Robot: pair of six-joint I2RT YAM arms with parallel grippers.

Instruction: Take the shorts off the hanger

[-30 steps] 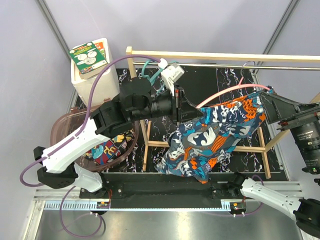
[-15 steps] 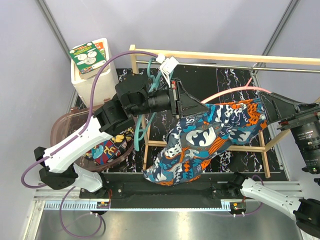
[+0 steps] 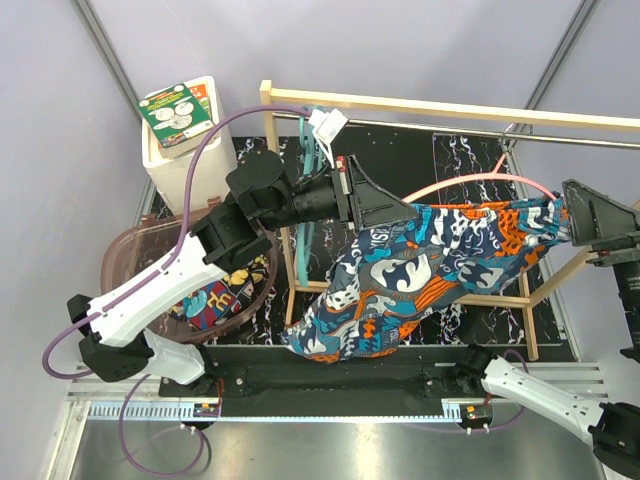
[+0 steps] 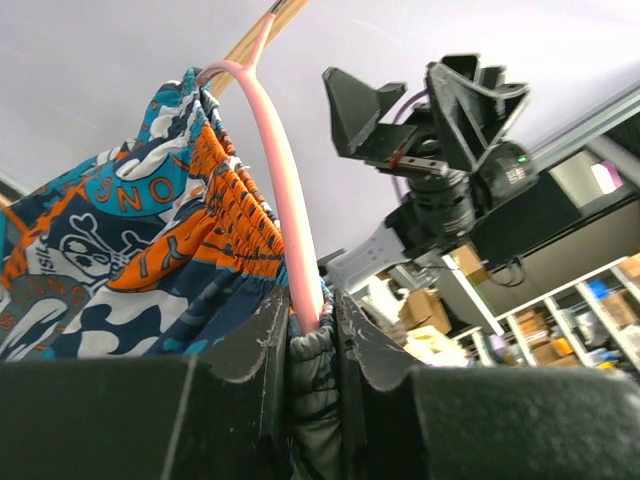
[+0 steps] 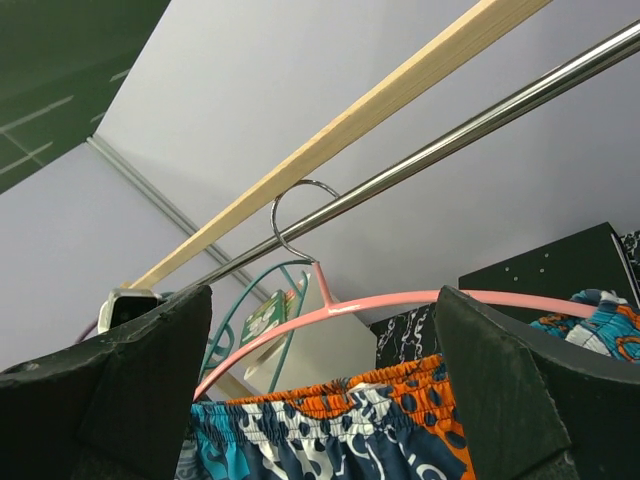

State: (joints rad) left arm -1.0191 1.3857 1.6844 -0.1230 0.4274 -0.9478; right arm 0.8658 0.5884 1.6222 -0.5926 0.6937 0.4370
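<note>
The teal, orange and white shorts (image 3: 420, 275) hang stretched on a pink hanger (image 3: 470, 183), whose hook is over the metal rod (image 3: 560, 133). My left gripper (image 3: 378, 205) is shut on the left end of their waistband (image 4: 315, 345), and the pink hanger arm (image 4: 285, 190) runs up from between its fingers. At the shorts' right end my right gripper (image 3: 582, 212) is open. In the right wrist view its fingers (image 5: 110, 400) stand wide apart on either side of the waistband (image 5: 350, 420) and the hanger (image 5: 400, 300). Another pair, comic-style shorts (image 3: 213, 300), lies in the brown basin (image 3: 125, 262).
A wooden rack (image 3: 420, 103) carries the rod, its uprights (image 3: 296, 270) standing on the black mat. A teal hanger (image 3: 307, 150) hangs at the rod's left end. A white container (image 3: 185, 135) with a green label stands at the back left.
The left gripper has lifted the shorts' left end a little. The right gripper has drawn back to the right, still at the shorts' right end.
</note>
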